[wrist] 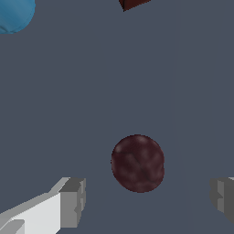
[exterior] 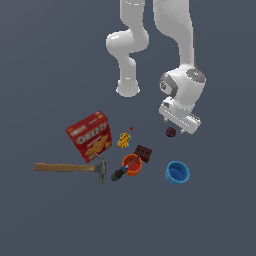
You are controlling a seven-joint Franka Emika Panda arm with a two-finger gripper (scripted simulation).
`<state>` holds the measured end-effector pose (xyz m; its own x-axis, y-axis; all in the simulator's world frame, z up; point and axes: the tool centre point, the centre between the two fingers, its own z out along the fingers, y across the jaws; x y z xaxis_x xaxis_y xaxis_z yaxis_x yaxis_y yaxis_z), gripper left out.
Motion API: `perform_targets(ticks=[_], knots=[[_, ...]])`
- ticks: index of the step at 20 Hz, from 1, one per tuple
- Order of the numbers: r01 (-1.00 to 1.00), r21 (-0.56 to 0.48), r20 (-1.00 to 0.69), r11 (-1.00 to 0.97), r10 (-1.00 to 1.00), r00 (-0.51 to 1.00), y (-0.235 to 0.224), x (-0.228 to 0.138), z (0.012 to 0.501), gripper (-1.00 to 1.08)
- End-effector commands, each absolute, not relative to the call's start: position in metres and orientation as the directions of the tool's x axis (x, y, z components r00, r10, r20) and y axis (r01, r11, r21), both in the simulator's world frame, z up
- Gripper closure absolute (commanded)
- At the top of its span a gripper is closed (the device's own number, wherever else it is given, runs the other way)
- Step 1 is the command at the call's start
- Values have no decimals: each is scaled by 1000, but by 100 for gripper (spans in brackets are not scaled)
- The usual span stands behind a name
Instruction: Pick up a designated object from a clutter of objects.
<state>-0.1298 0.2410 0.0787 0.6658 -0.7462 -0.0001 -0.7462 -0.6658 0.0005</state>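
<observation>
Gripper [wrist: 146, 201] fingers [wrist: 73, 201] stand spread wide, holding nothing, with the maroon lump [wrist: 138, 162] lying on the grey floor [wrist: 91, 91] in the gap between them, touching neither finger. In the exterior view the gripper [exterior: 176, 125] hangs just above the floor, and the maroon lump [exterior: 171, 132] sits at its fingertips, apart from the other things.

Beyond the lump, the wrist view catches a corner of the brown block [wrist: 132, 3] and part of the blue cup [wrist: 13, 13], both well clear of the fingers.

In the exterior view the blue cup [exterior: 177, 172] stands upright with its mouth up; what is inside cannot be made out. The brown block [exterior: 143, 152] lies tilted just beside the orange cup [exterior: 132, 164]. A black-handled tool [exterior: 120, 173] reaches into the orange cup's mouth, with its dark handle sticking out over the rim.

Farther towards the exterior view's left lie a small yellow-orange piece [exterior: 123, 140], a tiny red dot [exterior: 131, 128], a red cracker box [exterior: 90, 135] and a hammer [exterior: 70, 168], whose metal head is near the black handle.
</observation>
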Motion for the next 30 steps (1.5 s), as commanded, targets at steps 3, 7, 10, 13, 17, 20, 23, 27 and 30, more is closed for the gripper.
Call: perform_targets(ticks=[3, 7, 10, 13, 17, 20, 23, 27, 30], knots=[[-746, 0, 0, -666, -746, 666, 241, -130, 75, -92], [-747, 0, 0, -665, -747, 665, 241, -131, 62, -92], [-747, 0, 0, -664, -747, 664, 241, -131, 48, -92], [-748, 0, 0, -664, -748, 664, 241, -131, 37, -92], [-748, 0, 0, -664, -748, 664, 241, -131, 29, -92], [-748, 0, 0, -664, -748, 664, 241, -131, 28, 108], [-748, 0, 0, -664, -748, 664, 241, -131, 28, 108], [-748, 0, 0, -664, -748, 664, 241, -131, 28, 108], [-748, -1, 1, -664, -748, 664, 241, -131, 29, 108]])
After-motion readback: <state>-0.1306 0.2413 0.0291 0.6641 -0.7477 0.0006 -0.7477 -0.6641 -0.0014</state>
